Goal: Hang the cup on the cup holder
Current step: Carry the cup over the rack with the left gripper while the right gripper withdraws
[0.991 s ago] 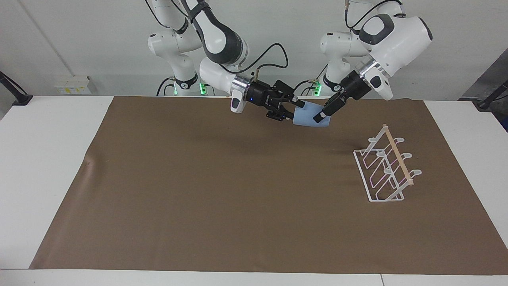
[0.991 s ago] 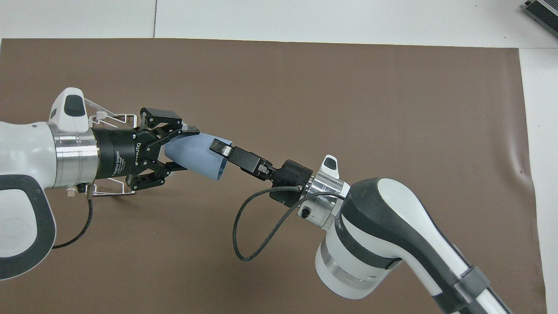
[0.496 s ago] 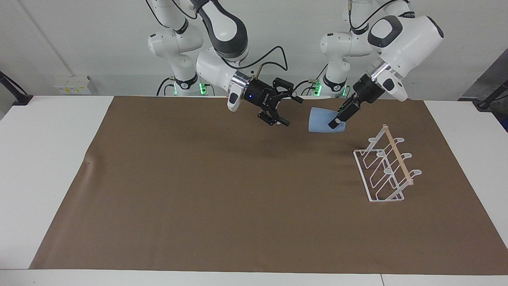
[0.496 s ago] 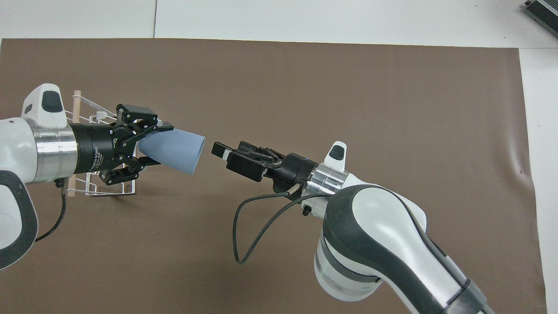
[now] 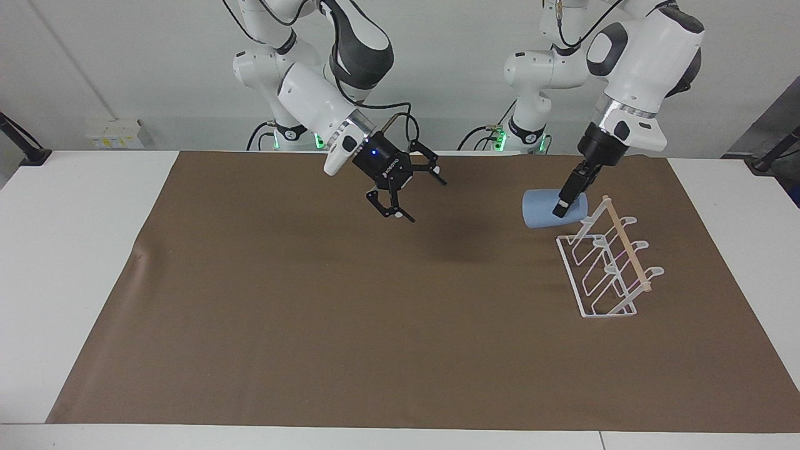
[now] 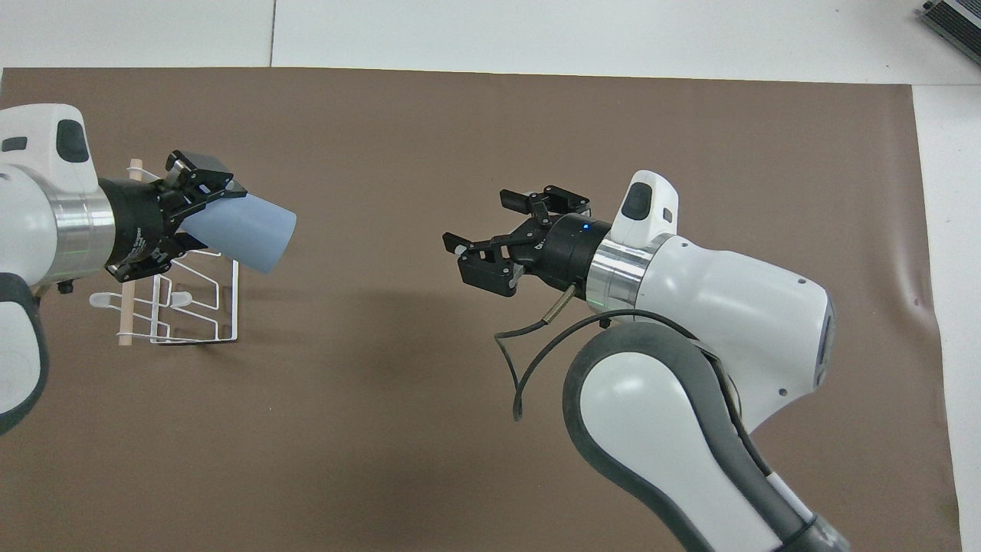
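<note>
Near the table's edge at the left arm's end, the left claw (image 5: pixel 565 203) grips the cup (image 5: pixel 542 210) just above the cup holder (image 5: pixel 609 262) — approached off-line, its rim could strike a prong and slip. The right claw (image 5: pixel 405 190) hangs spread, empty, over mid-table.

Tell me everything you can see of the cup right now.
The cup is a small, plain light-blue tumbler, tapered, no handle, matte like plastic. It is off the table, lying roughly sideways in the air, its wide open mouth pointing toward the right arm's end. The left claw is shut on its narrow base end. It hangs beside the cup holder, at the end nearest the robots, and is not yet on any prong. Nothing else touches it.
</note>
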Action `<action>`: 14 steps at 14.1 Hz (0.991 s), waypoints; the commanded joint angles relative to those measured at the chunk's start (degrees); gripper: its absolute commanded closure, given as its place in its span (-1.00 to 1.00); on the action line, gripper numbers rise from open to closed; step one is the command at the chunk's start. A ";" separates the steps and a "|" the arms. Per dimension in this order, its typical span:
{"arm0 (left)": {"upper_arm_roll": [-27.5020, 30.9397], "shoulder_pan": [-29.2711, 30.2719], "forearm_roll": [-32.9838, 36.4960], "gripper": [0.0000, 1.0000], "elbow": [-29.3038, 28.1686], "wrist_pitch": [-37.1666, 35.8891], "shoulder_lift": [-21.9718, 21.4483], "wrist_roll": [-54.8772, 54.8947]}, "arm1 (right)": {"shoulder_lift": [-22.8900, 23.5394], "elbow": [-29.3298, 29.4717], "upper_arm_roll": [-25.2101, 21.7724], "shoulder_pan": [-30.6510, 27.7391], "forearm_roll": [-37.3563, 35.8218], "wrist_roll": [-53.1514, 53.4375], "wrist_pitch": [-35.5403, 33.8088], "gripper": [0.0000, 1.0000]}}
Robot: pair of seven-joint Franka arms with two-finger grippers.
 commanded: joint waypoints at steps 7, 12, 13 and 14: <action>-0.32 4.82 22.21 1.00 0.51 13.26 3.71 7.51 | 1.68 17.68 0.38 -10.84 -47.17 -0.20 -37.78 -1.00; -0.32 5.27 34.08 1.00 0.51 16.27 7.93 6.46 | 1.77 19.54 0.30 -13.82 -62.74 10.06 -54.67 -1.00; -0.32 5.35 34.62 1.00 0.34 16.27 8.11 5.76 | 1.68 19.62 0.30 -14.62 -63.46 12.61 -57.48 -1.00; -0.32 5.44 34.62 1.00 -0.01 16.70 8.29 5.67 | 1.59 19.89 -0.14 -15.15 -63.64 17.94 -59.78 -1.00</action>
